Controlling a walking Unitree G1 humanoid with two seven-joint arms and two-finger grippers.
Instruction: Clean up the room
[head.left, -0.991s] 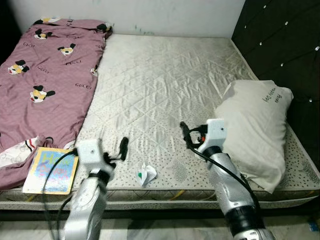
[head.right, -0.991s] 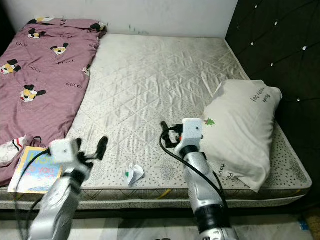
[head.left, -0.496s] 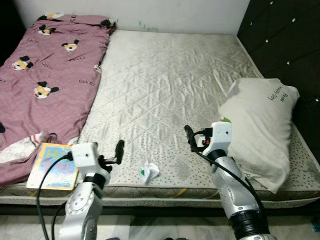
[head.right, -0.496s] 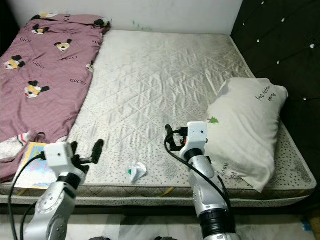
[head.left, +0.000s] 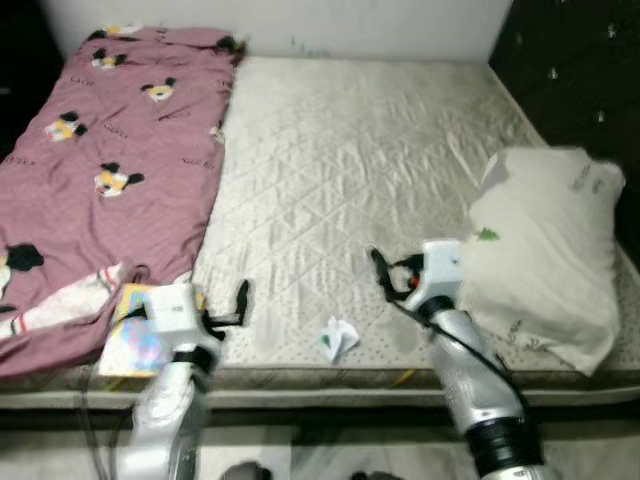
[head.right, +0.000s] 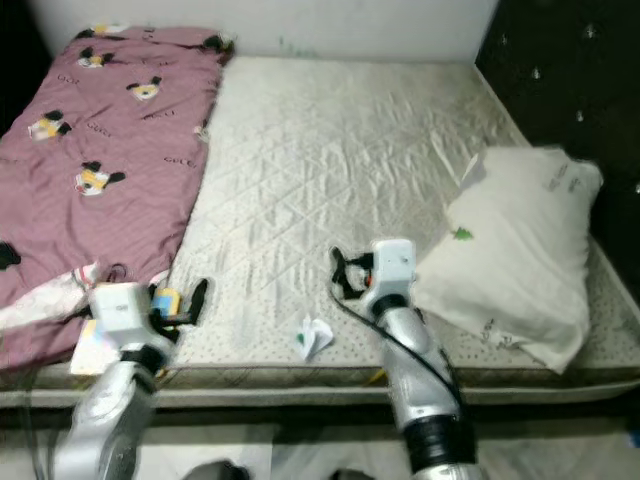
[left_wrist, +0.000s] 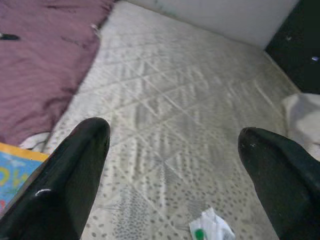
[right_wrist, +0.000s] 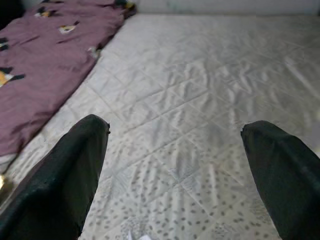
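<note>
A crumpled white paper with a green mark (head.left: 338, 338) lies near the mattress's front edge, between my two arms. My left gripper (head.left: 242, 300) hovers open just left of it, and the paper (left_wrist: 212, 230) lies to the right of its spread fingers (left_wrist: 75, 175). To the right of the paper, my right gripper (head.left: 378, 270) is also open, with nothing between its fingers (right_wrist: 70, 180). A colourful book (head.left: 140, 335) rests at the front left edge, partly under my left wrist. A purple printed blanket (head.left: 110, 170) covers the left side of the bed.
The quilted mattress (head.left: 350, 170) spreads ahead to a white wall. A white pillow (head.left: 545, 255) lies at the right against a dark tufted headboard (head.left: 585, 70). The bed's front edge (head.left: 330, 378) runs just before me.
The whole picture has slid to the right and become blurred, so the camera has moved. Both arms keep the same pose over the front edge, fingers still apart.
</note>
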